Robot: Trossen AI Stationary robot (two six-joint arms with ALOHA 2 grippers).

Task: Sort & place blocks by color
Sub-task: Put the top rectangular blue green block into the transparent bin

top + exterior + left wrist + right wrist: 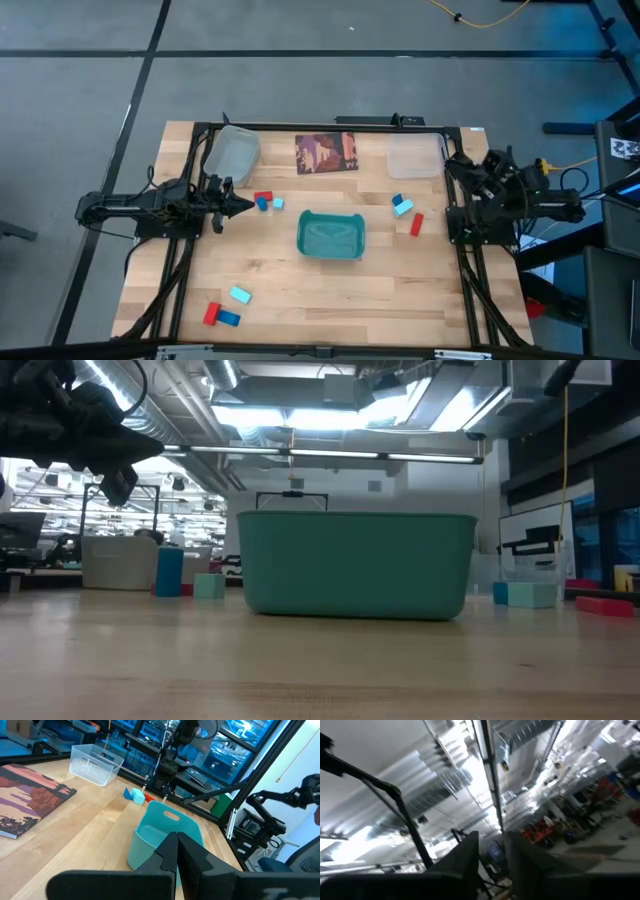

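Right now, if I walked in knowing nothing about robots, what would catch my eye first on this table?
Probably the teal tray in the middle of the wooden table, with little red, blue and cyan blocks scattered in three clusters around it. Next, two dark arms at either side: the left pincer reaches in near one cluster, shut and empty, while the right pincer is folded back and points up at the ceiling.

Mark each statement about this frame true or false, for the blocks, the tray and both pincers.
1. The teal tray holds several blocks. False: no block shows inside it.
2. The left pincer is shut with nothing in it. True.
3. Three blocks lie close beside the left pincer. True.
4. The right pincer grips a red block. False: it holds nothing and points up at the ceiling.
5. The printed card lies between two clear containers. True.
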